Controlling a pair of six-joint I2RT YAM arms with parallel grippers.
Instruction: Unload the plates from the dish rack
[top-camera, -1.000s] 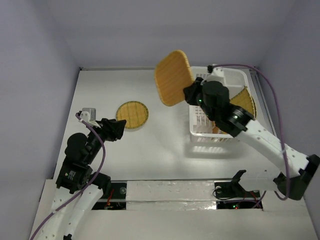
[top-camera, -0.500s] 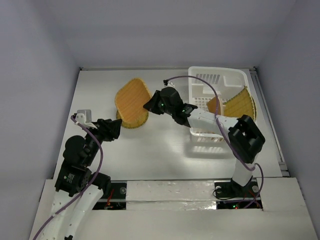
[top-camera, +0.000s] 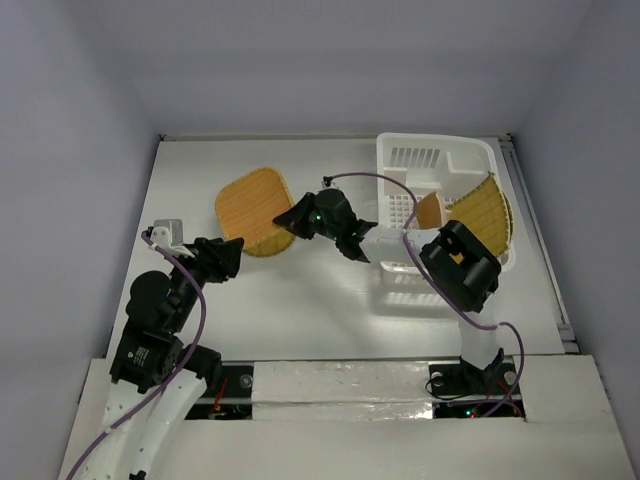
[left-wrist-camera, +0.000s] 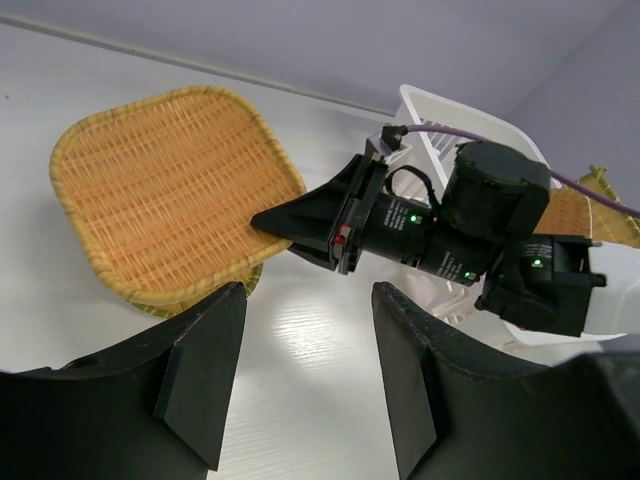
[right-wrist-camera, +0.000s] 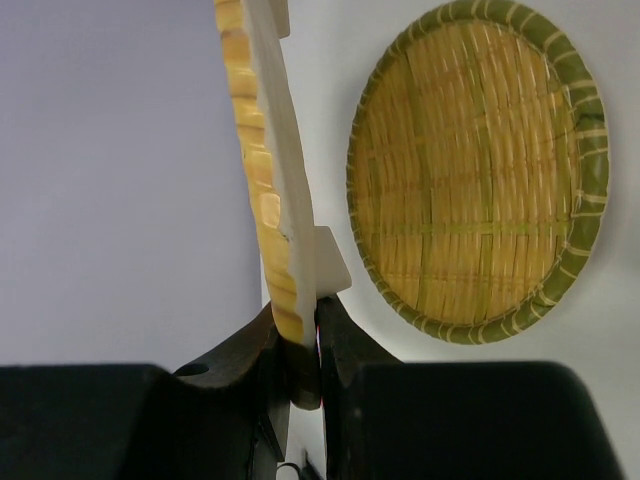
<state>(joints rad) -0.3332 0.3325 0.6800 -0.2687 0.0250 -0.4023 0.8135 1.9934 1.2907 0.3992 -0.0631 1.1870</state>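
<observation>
My right gripper (top-camera: 287, 222) is shut on the edge of the rounded-square woven plate (top-camera: 251, 203) and holds it just above the small round plate (top-camera: 268, 245), which lies flat on the table. In the right wrist view the held plate (right-wrist-camera: 262, 170) is seen edge-on between the fingers, with the round plate (right-wrist-camera: 478, 170) below. The left wrist view shows the held plate (left-wrist-camera: 170, 190) and the right gripper (left-wrist-camera: 275, 220). My left gripper (top-camera: 232, 258) is open and empty, near the round plate's left. The large square grid plate (top-camera: 482, 212) leans in the white dish rack (top-camera: 440, 152).
A small grey-and-white block (top-camera: 170, 232) is the camera on the left arm's wrist. The right arm's purple cable (top-camera: 375, 180) loops over the rack's near left side. The rack (left-wrist-camera: 450, 105) stands at the back right.
My right gripper has carried the rounded-square plate from high beside the rack leftward and down, to just above the small round plate. The left arm has barely moved.
</observation>
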